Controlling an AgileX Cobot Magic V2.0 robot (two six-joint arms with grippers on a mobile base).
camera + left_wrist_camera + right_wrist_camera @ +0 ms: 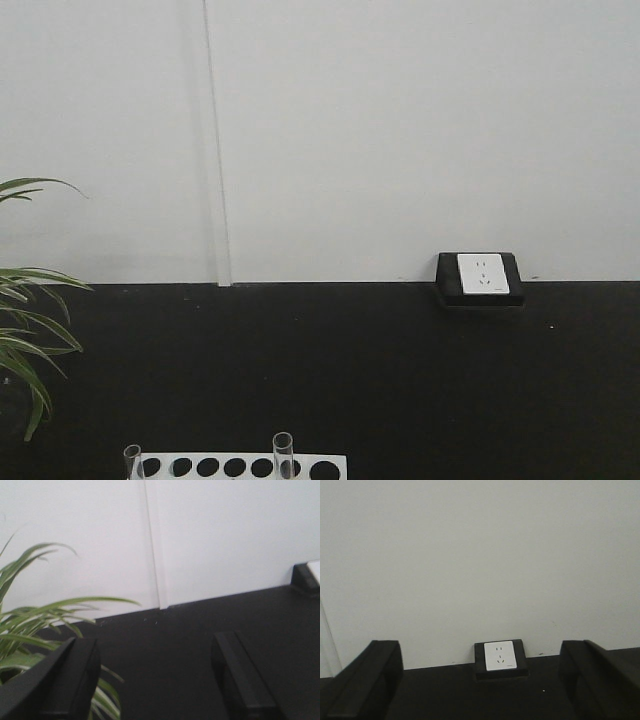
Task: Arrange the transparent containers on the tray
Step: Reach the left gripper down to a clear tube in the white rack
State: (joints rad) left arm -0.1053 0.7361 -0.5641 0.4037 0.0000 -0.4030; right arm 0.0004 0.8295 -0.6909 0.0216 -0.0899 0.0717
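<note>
The left claw and right claw gape released, empty; no grasp begun. Next, 1 must drop to the 2 slim clear glass test tubes, seemingly below both.

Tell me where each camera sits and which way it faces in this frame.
Exterior front: level over the black table, facing the wall; shows test tubes in a white rack, plant, socket; no arm visible.
Left wrist: behind the open left gripper, facing wall and plant.
Right wrist: behind the open right gripper, facing the socket.
Shared: socket in all three; plant in front and left wrist.
</note>
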